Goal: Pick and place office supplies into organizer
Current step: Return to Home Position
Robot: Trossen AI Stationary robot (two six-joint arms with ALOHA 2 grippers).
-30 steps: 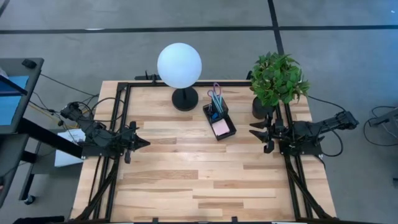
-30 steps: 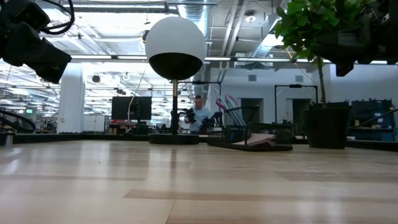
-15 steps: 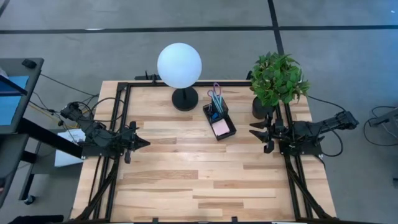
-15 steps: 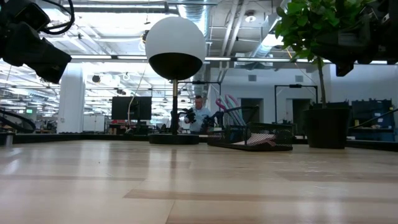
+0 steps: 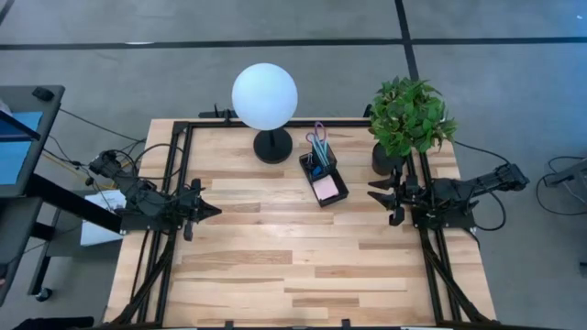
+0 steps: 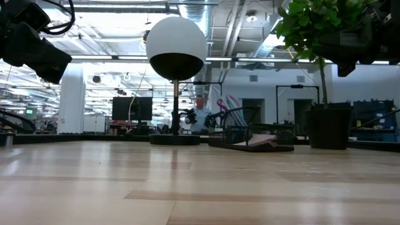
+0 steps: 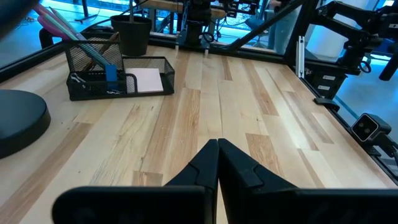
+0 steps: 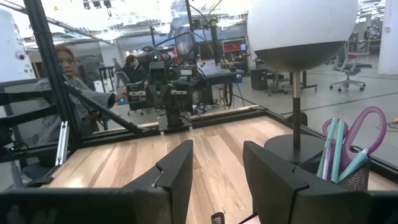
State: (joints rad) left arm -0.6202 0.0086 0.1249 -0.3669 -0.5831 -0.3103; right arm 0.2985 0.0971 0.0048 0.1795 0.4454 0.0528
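The black mesh organizer (image 5: 323, 176) stands on the table's far middle, between the lamp and the plant. Its cup section holds purple-handled scissors (image 5: 318, 139) and teal and purple pens (image 8: 336, 152); its tray section holds the pink sticky-note pad (image 5: 326, 188). A blue block (image 7: 111, 72) sits in it. My left gripper (image 5: 214, 211) is shut and empty above the table's left side. My right gripper (image 5: 374, 196) is open and empty above the table's right side, near the plant pot.
A lamp with a white globe (image 5: 264, 95) and black round base (image 5: 272, 147) stands at the far middle. A potted plant (image 5: 409, 119) stands at the far right. A black frame (image 5: 183, 147) runs along the table's edges. People show in the room beyond (image 8: 59, 81).
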